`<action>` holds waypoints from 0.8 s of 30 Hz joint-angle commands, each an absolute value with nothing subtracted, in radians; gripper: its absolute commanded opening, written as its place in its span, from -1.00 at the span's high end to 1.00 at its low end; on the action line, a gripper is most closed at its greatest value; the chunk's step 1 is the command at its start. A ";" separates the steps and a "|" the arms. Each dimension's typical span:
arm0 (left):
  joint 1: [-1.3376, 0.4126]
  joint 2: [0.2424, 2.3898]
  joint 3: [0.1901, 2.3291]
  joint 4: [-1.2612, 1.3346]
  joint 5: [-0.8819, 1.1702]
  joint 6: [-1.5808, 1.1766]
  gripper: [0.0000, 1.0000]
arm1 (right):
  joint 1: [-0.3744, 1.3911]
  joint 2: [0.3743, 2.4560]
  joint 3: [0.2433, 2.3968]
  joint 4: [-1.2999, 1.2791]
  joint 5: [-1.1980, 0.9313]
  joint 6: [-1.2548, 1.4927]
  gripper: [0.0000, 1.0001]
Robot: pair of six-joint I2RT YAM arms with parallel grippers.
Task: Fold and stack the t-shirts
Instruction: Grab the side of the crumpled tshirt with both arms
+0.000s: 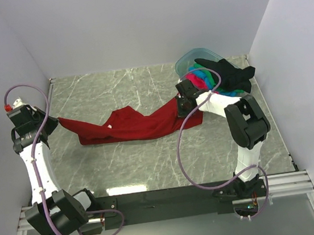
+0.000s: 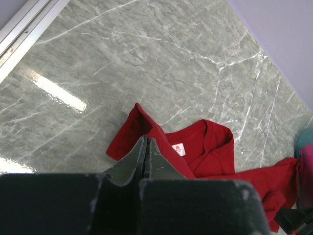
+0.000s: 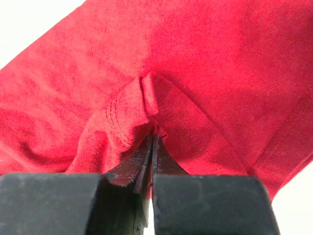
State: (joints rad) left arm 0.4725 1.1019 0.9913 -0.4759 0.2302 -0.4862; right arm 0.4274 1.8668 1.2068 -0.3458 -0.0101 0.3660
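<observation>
A dark red t-shirt (image 1: 129, 125) lies stretched across the marble table between my two grippers. My left gripper (image 1: 54, 120) is shut on its left corner, which is pulled into a point. In the left wrist view the jaws (image 2: 145, 142) meet at the cloth's edge, and the collar with its white label (image 2: 179, 149) lies beyond. My right gripper (image 1: 185, 101) is shut on the shirt's right end. The right wrist view shows a pinched fold of red cloth (image 3: 146, 98) at its tips (image 3: 154, 131). Black (image 1: 232, 73), pink (image 1: 193, 82) and blue (image 1: 202, 76) t-shirts are heaped in the tub.
The clear bluish tub (image 1: 189, 59) stands at the back right corner, right behind my right gripper, with the black shirt hanging over its rim. Walls close off the table at the left, back and right. The arm bases sit on a rail (image 1: 155, 198) at the near edge.
</observation>
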 commanded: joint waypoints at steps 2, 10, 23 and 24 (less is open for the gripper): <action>0.477 1.075 1.020 -0.451 0.215 -0.468 0.99 | 0.422 1.819 1.183 -0.314 -0.040 0.367 1.00; 0.477 1.066 1.016 -0.443 0.215 -0.472 0.99 | 0.419 1.524 1.092 -0.325 -0.040 0.356 1.00; 0.405 0.856 1.009 -0.359 0.236 -0.446 0.99 | 0.419 0.908 1.064 -0.451 0.055 0.285 1.00; 0.396 0.841 1.017 -0.362 0.229 -0.446 0.99 | 0.420 0.855 1.074 -0.471 0.060 0.285 1.00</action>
